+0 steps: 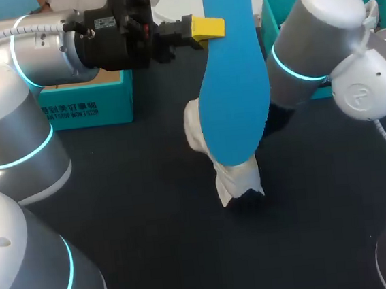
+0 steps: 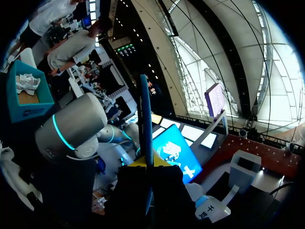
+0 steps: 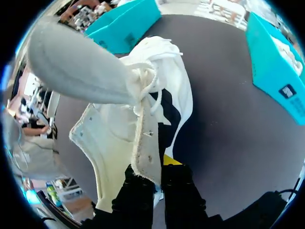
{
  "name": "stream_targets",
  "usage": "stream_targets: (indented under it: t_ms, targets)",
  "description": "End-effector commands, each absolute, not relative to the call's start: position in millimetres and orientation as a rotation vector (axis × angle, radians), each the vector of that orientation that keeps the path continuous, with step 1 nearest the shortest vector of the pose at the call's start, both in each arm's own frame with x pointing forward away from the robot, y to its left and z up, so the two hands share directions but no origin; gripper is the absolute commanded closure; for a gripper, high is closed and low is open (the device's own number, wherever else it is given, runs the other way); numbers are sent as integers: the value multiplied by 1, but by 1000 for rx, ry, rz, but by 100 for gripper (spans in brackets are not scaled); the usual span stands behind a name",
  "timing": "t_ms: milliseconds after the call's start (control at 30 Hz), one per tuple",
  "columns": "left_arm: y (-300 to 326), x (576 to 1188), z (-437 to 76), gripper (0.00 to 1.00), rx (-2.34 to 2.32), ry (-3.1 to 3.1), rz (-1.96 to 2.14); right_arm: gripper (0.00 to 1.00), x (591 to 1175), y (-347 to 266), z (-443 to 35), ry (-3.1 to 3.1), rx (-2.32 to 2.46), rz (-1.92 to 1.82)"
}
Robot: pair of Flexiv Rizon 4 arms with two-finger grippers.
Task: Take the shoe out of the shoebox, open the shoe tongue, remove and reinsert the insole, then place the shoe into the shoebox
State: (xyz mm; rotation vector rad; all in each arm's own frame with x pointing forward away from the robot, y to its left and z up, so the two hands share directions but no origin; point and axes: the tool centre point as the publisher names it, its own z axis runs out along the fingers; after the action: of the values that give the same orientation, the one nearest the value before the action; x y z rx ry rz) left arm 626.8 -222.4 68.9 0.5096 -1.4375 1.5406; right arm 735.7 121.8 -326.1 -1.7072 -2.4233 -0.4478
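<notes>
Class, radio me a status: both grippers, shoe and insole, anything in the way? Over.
Left gripper shut on blue insole, raised over the shoe. Right gripper shut on the side flap, shoe on the table. No obstruction seen.

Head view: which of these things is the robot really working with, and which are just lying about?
In the job:
- long blue foam insole, pinched in the left gripper
- white lace-up shoe, held by a flap in the right gripper
- teal cardboard shoebox on the left, probably its box

Lying about:
- second teal box on the right, white shoes inside
</notes>
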Motion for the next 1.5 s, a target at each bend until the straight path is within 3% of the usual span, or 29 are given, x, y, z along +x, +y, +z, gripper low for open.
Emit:
stream_targets:
  t_ms: [33,900,933,967,1500]
  targets:
    - [-224,627,69,100,507,-1436,1541,100,720,122,-332,-2230,-1881,-500]
    - [-224,627,69,100,507,-1436,1541,100,717,147,-387,-2249,-1839,-371]
    - [-224,627,69,100,507,-1436,1541,60,717,145,-387,-2246,-1835,-389]
    - [-224,627,69,100,507,-1436,1541,0,718,145,-386,-2247,-1835,-387]
    - [-224,627,69,100,507,-1436,1541,0,705,127,-302,-2134,-1627,-706]
